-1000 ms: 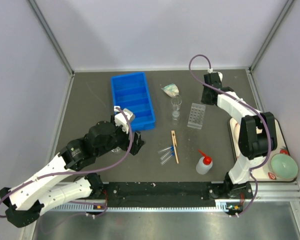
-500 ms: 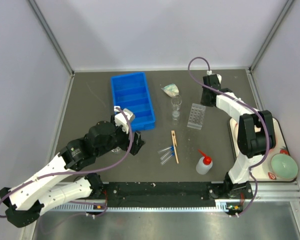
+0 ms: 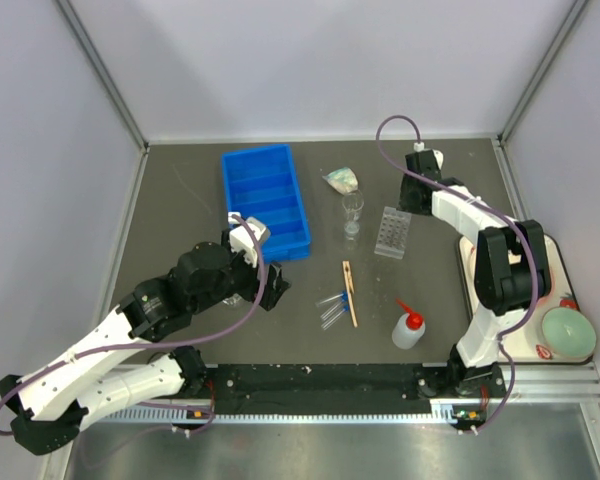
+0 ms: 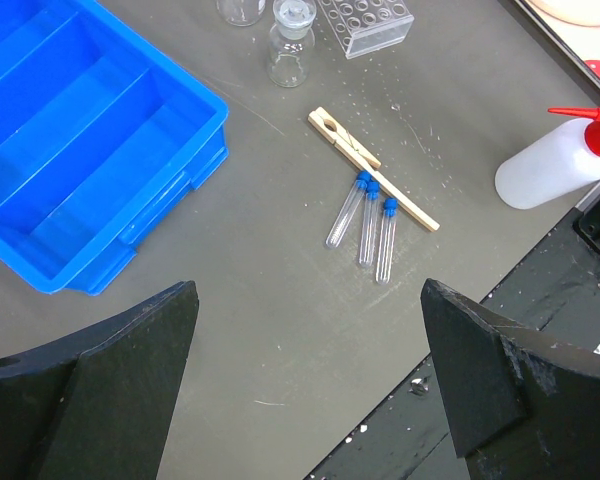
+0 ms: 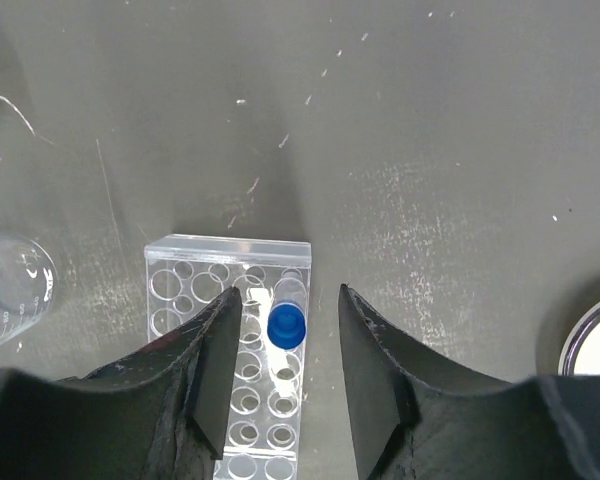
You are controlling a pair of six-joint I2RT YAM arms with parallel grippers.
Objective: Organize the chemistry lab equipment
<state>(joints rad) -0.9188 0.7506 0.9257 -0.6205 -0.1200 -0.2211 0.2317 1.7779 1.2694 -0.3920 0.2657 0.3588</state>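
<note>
Right claw (image 5: 290, 292) parted, astride tube (image 5: 287, 326) in rack (image 5: 180, 272); beaker (image 5: 10, 282) beside; left claw (image 4: 308, 288) wide.

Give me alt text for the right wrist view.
A blue-capped tube stands in a clear tube rack, between the open fingers of the right end effector, untouched. A glass beaker sits left of the rack on the dark table.

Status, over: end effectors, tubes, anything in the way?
Left end effector open, empty. Right end effector open around blue-capped tube standing in tube rack. Three tubes lying loose by wooden clamp. Nothing blocking them.
</note>
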